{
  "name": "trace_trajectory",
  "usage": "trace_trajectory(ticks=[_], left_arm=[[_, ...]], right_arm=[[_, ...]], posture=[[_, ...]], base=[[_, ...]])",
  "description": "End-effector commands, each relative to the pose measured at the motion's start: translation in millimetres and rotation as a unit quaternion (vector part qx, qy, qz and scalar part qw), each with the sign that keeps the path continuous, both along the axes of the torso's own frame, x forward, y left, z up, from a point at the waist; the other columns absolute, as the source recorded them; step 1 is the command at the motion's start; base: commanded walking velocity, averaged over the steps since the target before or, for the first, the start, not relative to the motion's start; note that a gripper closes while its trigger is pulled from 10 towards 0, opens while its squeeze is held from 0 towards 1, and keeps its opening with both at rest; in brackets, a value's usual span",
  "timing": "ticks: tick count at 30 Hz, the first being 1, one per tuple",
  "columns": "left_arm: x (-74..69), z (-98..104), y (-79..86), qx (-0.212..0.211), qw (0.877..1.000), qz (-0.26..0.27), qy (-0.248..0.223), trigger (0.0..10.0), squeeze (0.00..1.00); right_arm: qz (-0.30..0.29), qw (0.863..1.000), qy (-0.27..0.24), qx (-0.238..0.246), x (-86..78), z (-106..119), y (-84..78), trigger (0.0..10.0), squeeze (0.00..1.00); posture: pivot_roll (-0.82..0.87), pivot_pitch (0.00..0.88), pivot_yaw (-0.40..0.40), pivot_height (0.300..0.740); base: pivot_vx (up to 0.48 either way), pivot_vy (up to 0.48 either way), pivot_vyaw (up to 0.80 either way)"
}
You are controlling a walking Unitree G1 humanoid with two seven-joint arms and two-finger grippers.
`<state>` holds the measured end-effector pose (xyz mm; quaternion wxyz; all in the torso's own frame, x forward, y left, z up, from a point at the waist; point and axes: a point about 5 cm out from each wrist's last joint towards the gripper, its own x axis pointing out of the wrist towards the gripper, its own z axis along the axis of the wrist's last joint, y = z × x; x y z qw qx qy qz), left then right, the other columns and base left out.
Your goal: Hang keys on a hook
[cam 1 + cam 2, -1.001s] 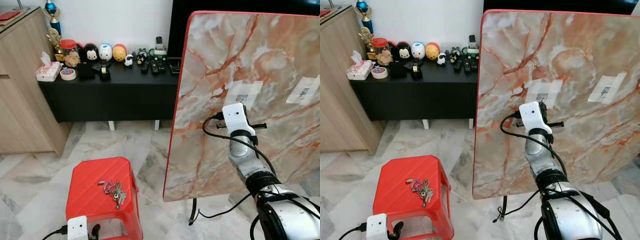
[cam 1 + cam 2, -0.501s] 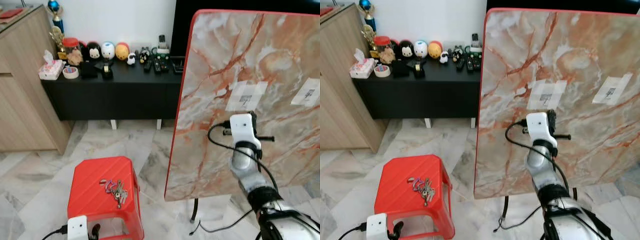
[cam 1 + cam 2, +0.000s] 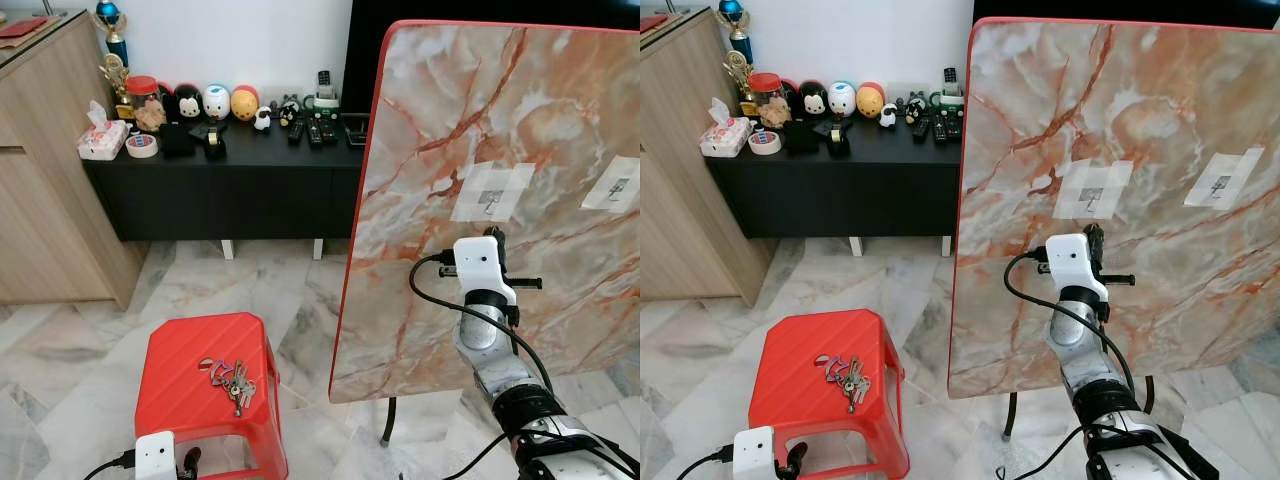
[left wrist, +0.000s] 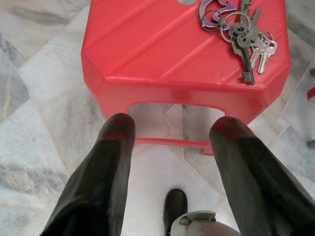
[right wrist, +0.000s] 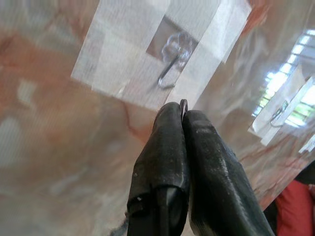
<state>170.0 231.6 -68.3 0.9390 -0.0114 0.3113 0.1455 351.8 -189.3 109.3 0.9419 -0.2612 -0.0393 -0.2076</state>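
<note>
Right arm raised, forearm near vertical at lower right of the eye views, wrist camera block up against the marble board [image 3: 480, 120]. Right end effector [image 5: 183, 114] has fingers pressed together, clamped on a small metal ring [image 5: 183, 104] that pokes out between the tips. Ring tip sits just below the hook [image 5: 170, 73], apart from it.

Left arm low at bottom left of the eye views. Left end effector [image 4: 170, 130] has fingers spread wide apart, nothing between them, hovering above the floor [image 4: 34, 98] just short of the stool [image 3: 200, 385].

Keys [image 3: 232, 378]: one bunch lying on top of the red stool, centre-right of its seat, with a purple carabiner-type clip [image 4: 216, 9] at one end. Key count in the bunch can't be told exactly.

Counts:
- 2 clear hooks on the board, each on a white tape patch: the near one by the right wrist, second hook [image 3: 617, 187] at the far right edge.
- 1 stool, 1 board standing upright on a thin black leg.
- 1 black counter [image 3: 250, 150] at upper left with figurines, remotes, tape roll and tissue box [image 3: 100, 140] on it.
- 1 wood cabinet [image 3: 40, 170] at far left.
</note>
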Motion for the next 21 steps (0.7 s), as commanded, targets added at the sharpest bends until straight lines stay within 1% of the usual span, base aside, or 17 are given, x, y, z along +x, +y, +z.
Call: trace_trajectory(ticks=[1,5,11,16,21], left_arm=[[0.6,-0.5,0.0,-0.001,1.0,0.0,0.005,10.0,0.0],[1.4,-0.2,0.1,-0.001,1.0,0.001,0.005,10.0,0.0],[3.1,0.7,0.5,-0.001,1.0,0.001,0.003,10.0,0.0],[3.0,0.7,1.1,0.0,1.0,0.001,0.003,10.0,0.0],[2.8,0.7,1.3,0.0,1.0,0.0,0.003,10.0,0.0]], right_arm=[[0.004,1.0,-0.018,-0.012,8.4,15.8,-1.6,10.0,0.0],[0.006,0.999,-0.025,-0.019,12.3,22.7,-1.2,10.0,0.0],[0.002,1.0,-0.025,-0.015,14.7,25.1,-1.4,10.0,0.0],[-0.002,1.0,-0.022,-0.016,14.5,23.6,-1.3,10.0,0.0],[-0.006,1.0,-0.019,-0.015,10.5,17.8,-0.5,10.0,0.0]], posture=[[0.08,0.0,-0.091,0.728],[0.08,0.0,-0.091,0.728],[0.08,0.0,-0.09,0.728],[0.08,0.0,-0.088,0.728],[0.08,0.0,-0.087,0.728]], base=[[0.0,0.0,0.0],[0.0,0.0,0.0],[0.0,0.0,0.0],[0.0,0.0,0.0],[0.0,0.0,0.0]])
